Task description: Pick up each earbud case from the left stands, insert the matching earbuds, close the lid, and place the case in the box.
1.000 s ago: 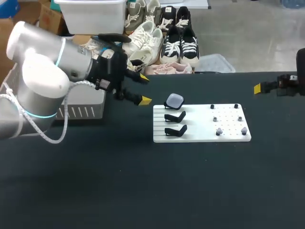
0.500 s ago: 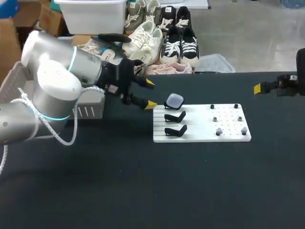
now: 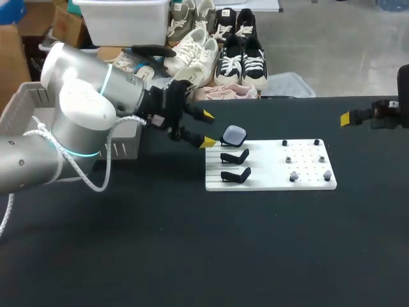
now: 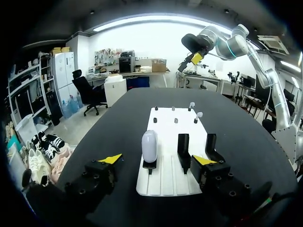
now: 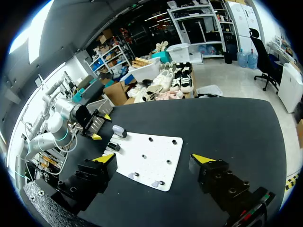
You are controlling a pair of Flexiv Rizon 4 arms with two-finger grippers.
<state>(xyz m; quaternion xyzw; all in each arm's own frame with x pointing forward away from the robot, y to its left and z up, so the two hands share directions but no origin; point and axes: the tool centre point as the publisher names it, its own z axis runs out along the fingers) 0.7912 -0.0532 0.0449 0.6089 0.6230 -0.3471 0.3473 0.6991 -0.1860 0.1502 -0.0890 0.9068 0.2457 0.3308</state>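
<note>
**Left tool (image 3: pixel 208 128) brought up to the case (image 3: pixel 233 135).**
Held spread, the tool is carried nearer the only case on the stands (image 3: pixel 235 157); closing on it is judged next.

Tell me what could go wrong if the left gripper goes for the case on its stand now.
1. The open left gripper is short of the earbud case, not around it; a finger could knock the case off its stand.
2. One yellow tip is close to the edge of the white board and the empty stand; it might catch and shift the board.
</note>
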